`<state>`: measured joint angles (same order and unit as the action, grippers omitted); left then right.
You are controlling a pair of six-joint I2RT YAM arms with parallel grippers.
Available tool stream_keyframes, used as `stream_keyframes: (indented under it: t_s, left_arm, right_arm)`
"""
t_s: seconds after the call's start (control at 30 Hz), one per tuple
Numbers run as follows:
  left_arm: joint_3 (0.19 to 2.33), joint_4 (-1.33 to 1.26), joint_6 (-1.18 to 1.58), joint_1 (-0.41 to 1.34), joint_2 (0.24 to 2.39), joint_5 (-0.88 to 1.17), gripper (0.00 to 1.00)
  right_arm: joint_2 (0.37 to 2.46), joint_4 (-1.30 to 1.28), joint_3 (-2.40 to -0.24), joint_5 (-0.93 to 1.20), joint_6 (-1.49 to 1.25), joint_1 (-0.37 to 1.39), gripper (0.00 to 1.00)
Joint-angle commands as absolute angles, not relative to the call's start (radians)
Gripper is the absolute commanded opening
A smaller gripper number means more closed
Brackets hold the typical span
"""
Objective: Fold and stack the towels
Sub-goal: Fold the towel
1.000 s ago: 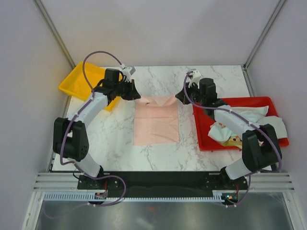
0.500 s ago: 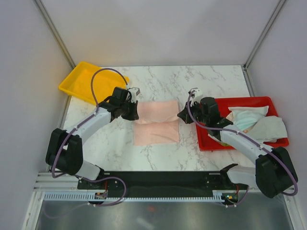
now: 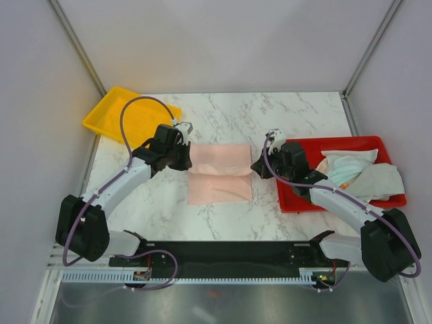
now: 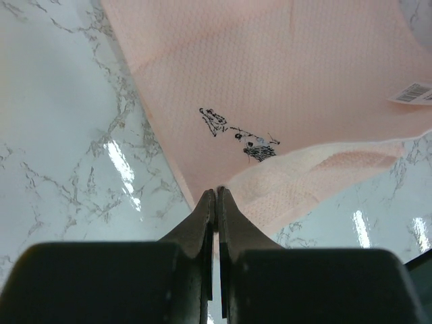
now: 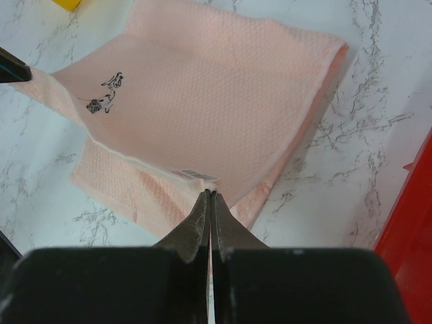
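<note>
White marble table point(image 3: 223, 111) in a pale walled bay; pink towel point(image 3: 219, 179) at centre of the top view, part-folded.
We record the left gripper point(image 4: 216, 194) with fingers pressed fully together, pinching a lifted corner of the pink towel at lower centre of its wrist view. The right gripper point(image 5: 210, 196) is likewise closed tight, clamped on the towel's edge beside a small label point(image 5: 194, 175). An upper layer lies doubled over the lower one. At right, other towels point(image 3: 358, 172) are heaped in the red tray point(image 3: 290, 196); a yellow tray point(image 3: 108, 121) sits upper left.
</note>
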<state>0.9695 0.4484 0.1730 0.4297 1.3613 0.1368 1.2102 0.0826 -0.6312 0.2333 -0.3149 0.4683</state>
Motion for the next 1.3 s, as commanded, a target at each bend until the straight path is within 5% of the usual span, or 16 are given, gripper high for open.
stream_keyframes:
  t_s: [0.0,1.03,1.27]
  left_arm:
    - [0.971,0.453,0.242,0.445,1.321,0.127,0.02]
    - [0.801,0.465,0.485,0.492,1.405,0.095,0.11]
    - [0.792,0.479,0.515,0.497,1.364,0.097,0.38]
  right_arm:
    - [1.172,0.089,-0.640,0.219,-0.330,0.471,0.00]
    - [1.154,0.225,-0.400,0.218,-0.434,0.534,0.00]
    - [1.143,0.198,-0.396,0.207,-0.437,0.535,0.05]
